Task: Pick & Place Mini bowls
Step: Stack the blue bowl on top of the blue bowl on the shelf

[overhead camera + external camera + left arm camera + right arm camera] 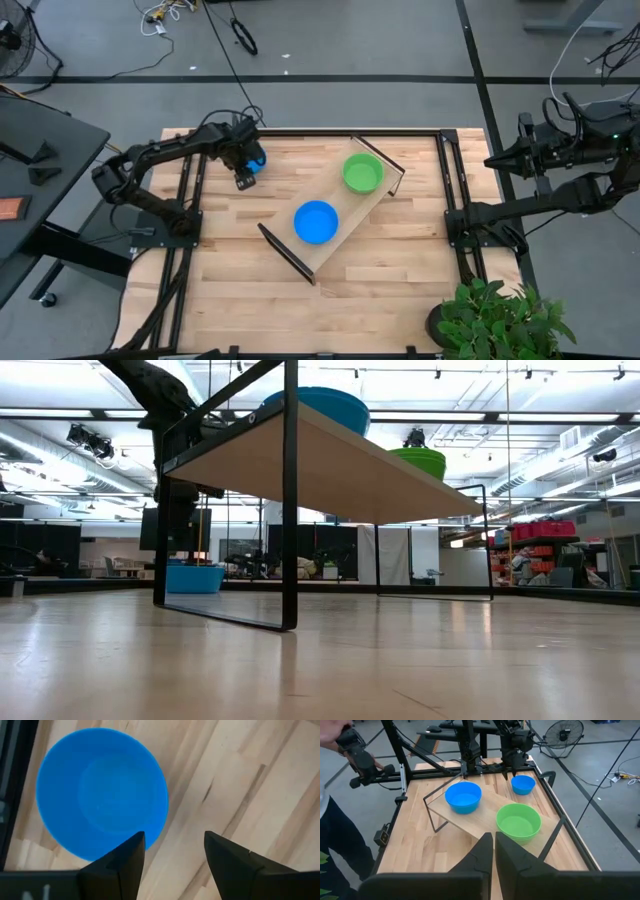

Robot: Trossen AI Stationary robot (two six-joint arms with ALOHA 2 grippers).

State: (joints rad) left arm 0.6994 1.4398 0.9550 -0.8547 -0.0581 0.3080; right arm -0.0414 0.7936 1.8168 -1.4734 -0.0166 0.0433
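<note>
One blue mini bowl (pixel 100 792) sits upright on the table near the far left corner (pixel 258 161). My left gripper (pixel 175 840) hangs open just above it, beside its rim, fingers pointing down (pixel 244 178). A long pale wooden tray (pixel 345 205) stands on dark wire legs, lying slantwise across the table's middle. On it rest a blue bowl (pixel 316 221) at the near end and a green bowl (pixel 362 173) at the far end. The green one (pixel 518 822) looks like nested bowls. My right gripper (pixel 493 842) is shut and waits off the table's right edge.
Black frame rails (pixel 455 180) run along the table's left and right sides. A potted plant (pixel 495 318) stands at the near right corner. In the right wrist view a person's hand (pixel 355 747) shows beyond the table's left side. Bare wood lies in front of the tray.
</note>
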